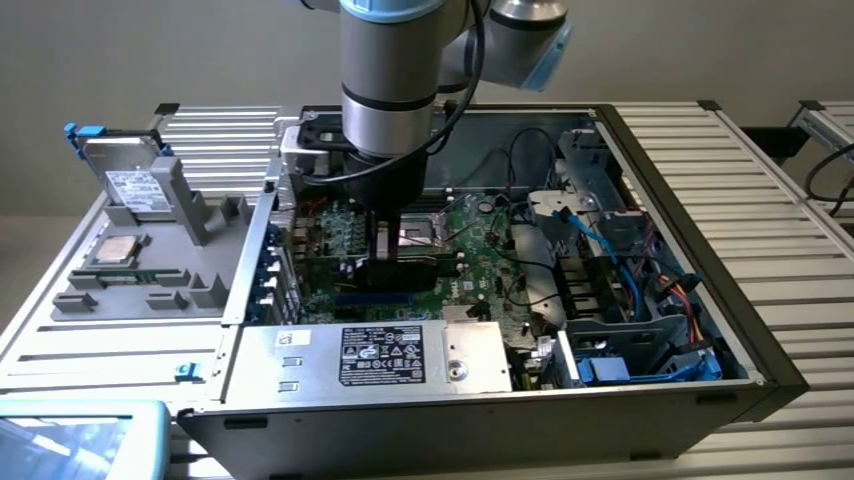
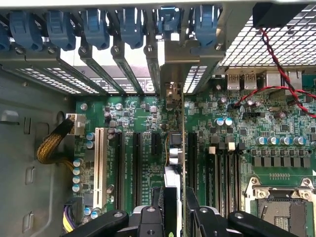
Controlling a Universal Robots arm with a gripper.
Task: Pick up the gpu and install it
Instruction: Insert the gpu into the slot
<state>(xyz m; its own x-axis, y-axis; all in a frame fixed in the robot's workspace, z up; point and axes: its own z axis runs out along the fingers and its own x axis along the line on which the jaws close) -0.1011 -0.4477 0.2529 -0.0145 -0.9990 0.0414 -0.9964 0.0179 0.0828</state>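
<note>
As I look across from the exterior view's left, a grey moulded plastic tray [image 1: 200,260] sits beside the computer. It carries a silver labelled hard drive [image 1: 134,188], a square silver processor chip [image 1: 118,250] and a narrow green memory stick [image 1: 134,276]. Next to it lies the open black-and-silver computer case [image 1: 467,440]. The grey robot arm [image 1: 387,80] comes straight down into the part of the case nearest the tray.

At the arm's end, the black gripper [image 1: 400,245] hangs low over the green motherboard [image 1: 474,235]. Directly beneath it is the gpu [image 1: 400,268], a thin green card with a dark block, which looks like a dark slab from here.

The wrist view shows the gripper [image 2: 175,217] half closed, with a black finger [image 2: 148,217] on either face of the gpu [image 2: 174,153]. The card stands edge-on between them, clamped. It runs out from the fingers over the long black expansion slots [image 2: 136,163]. Its silver bracket end [image 2: 173,84] reaches the case's rear wall, among the row of blue plastic clips [image 2: 94,24]. I cannot tell whether its lower edge is in a slot.

In the exterior view are a silver labelled power supply box [image 1: 387,355] at the front left of the case and, further right, a drive bay with blue fittings [image 1: 641,365].
</note>
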